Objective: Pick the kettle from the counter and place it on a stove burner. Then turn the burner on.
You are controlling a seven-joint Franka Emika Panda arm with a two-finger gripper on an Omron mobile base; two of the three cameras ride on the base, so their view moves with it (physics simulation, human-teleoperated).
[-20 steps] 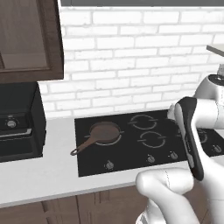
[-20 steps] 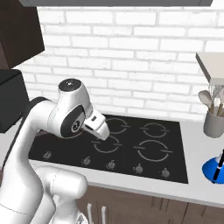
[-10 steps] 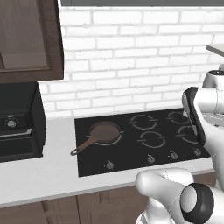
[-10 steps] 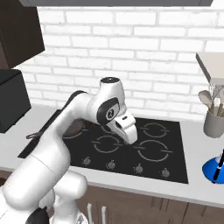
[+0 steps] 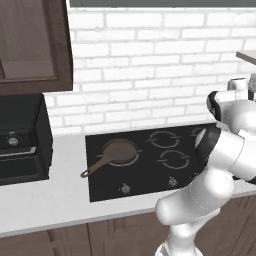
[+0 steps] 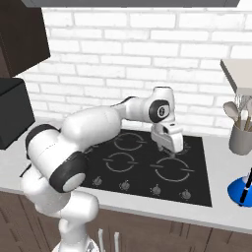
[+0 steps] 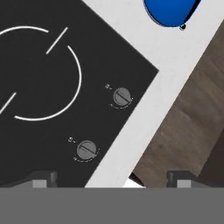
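The kettle [image 6: 242, 189] sits on the tabletop [image 6: 224, 147] at the right edge of the right base view, lower right of the end effector [image 6: 171, 150] (jaws released, empty), which hovers over the stove [image 6: 197, 162].

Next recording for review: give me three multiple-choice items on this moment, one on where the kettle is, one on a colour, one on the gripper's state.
1. Where is the kettle?
A. on a burner
B. on the counter right of the cooktop
C. held by the gripper

2. What colour is the skillet?
A. brown
B. red
C. white

3. How do the gripper jaws stand?
A. shut on the kettle
B. shut on nothing
C. open, holding nothing

Answers:
1 B: the blue body sits on pale counter past the cooktop's right edge.
2 A: the left base view shows it brown, on the left burner.
3 C: the hand view shows the fingertips wide apart with only cooktop and counter between them.
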